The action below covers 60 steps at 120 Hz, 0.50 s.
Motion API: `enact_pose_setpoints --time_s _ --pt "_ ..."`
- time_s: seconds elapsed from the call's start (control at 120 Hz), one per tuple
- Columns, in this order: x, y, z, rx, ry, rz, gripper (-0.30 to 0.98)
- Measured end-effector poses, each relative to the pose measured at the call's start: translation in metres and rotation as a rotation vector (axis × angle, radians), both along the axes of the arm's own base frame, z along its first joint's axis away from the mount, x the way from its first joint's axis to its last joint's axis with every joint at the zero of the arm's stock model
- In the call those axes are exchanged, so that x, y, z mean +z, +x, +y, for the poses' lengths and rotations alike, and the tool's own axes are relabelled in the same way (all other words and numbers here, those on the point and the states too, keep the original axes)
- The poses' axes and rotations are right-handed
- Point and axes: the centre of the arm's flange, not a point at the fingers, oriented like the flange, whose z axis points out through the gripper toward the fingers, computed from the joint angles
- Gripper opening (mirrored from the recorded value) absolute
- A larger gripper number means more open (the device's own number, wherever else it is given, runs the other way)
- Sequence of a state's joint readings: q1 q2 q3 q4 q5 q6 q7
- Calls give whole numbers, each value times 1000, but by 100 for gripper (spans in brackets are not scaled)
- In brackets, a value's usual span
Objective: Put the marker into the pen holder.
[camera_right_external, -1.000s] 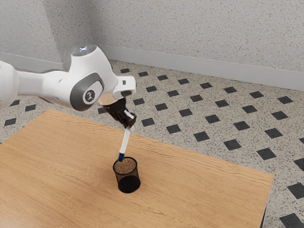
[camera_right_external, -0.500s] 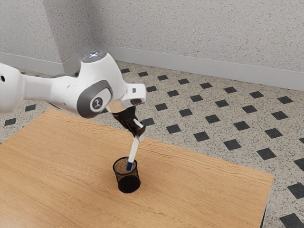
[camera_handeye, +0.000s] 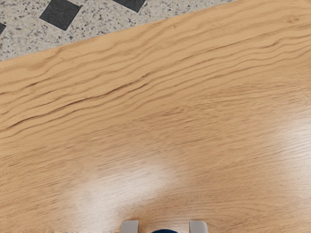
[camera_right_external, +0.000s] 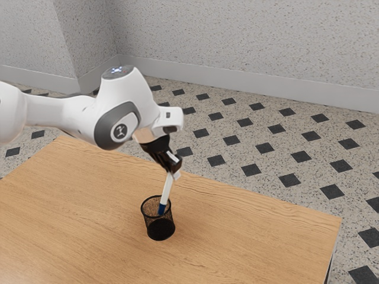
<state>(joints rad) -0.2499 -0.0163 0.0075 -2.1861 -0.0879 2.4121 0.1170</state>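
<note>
1. And here is the pincer (camera_right_external: 172,172), gripping the marker (camera_right_external: 166,190) by its upper part, with the marker slanting down out of its tips!
2. The exterior view gives us the whole lean: upper end toward that view's right, blue lower end below the pincer and off toward that view's left.
3. Right there below the pincer, a little to the exterior view's left, stands the black mesh pen holder (camera_right_external: 160,229), upright on the tabletop (camera_right_external: 249,236). The blue end lines up within its mouth; how deep it sits, I can't tell.
4. Over to the wrist view, and it's a close-up of the grip: two pale fingers (camera_handeye: 129,226) standing apart, a rounded dark-blue part of the marker between them. Which end that is, I can't tell from here.
5. That same view brings the wood grain right up, wavy dark lines running across beyond the pincer, with soft patches of shine, and speckled floor (camera_handeye: 29,36) with dark diamonds past the edge.
6. The exterior view adds the white arm (camera_right_external: 123,106) above the pincer, reaching in from that view's left, and the pale speckled wall (camera_right_external: 237,41) well beyond it!
</note>
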Motion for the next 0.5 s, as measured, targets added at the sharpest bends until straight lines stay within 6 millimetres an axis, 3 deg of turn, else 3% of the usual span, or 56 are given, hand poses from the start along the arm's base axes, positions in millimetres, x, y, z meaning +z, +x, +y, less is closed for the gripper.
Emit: enact_pose_setpoints --time_s 0.142,0.3,0.417,0.467,0.5 --pt "-2 2 17 30 1 7 -5" --pt "-1 6 44 64 -8 19 29" --pt "-1 8 62 84 -9 22 46" --pt "11 9 68 88 -11 5 51" --pt "40 16 68 81 -12 -27 53"
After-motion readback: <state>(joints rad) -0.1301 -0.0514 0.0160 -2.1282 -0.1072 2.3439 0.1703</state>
